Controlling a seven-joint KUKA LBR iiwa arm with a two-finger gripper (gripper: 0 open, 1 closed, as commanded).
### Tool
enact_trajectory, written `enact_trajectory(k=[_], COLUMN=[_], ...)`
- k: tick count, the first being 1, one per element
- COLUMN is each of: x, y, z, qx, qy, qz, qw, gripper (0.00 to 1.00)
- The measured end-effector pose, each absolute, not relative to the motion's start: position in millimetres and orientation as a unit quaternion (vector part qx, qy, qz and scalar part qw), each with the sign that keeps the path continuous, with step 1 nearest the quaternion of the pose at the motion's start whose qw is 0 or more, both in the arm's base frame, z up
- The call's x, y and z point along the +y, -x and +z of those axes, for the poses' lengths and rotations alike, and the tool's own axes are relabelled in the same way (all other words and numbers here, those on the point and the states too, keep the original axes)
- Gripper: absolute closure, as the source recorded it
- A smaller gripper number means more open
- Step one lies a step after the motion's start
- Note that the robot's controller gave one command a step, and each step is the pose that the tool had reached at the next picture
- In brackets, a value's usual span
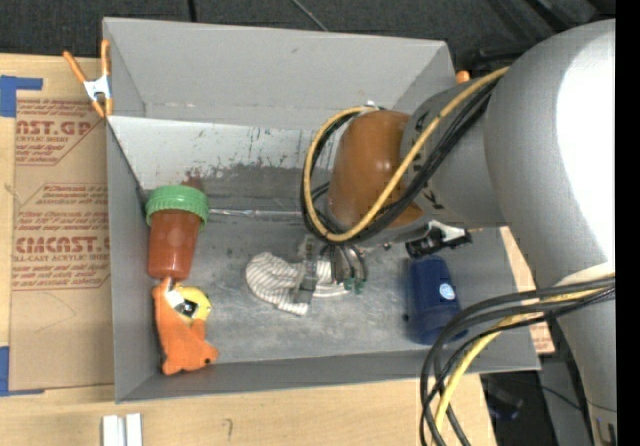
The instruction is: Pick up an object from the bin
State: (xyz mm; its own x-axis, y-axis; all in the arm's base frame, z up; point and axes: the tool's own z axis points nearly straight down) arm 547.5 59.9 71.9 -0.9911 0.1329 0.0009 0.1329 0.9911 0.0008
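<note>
Four items in the bin (pixel 260 114): striped white-grey cloth bundle (pixel 272 279) mid-floor, brown bottle (pixel 172 234) with green cap at left, orange plush toy (pixel 182 329) near-left, dark blue block (pixel 432 296) at right. Tool (pixel 330 274) is down at the cloth bundle's right end. Can't tell if it touches, or whether it's spread or pinched. Cloth bundle lies on the floor, nothing lifted. My read: approach done, grasp unconfirmed. Left: close, lift, clear the bin.

Arm (pixel 560 164) angled down, pincer (pixel 328 277) seemingly low.
</note>
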Motion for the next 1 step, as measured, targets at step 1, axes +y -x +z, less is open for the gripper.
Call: enact_trajectory(k=[1], x=[57.2], y=[-551.0], z=[118.4], qx=[-0.998], qy=[0.071], qz=[-0.001], qw=[-0.002], gripper=[1.00])
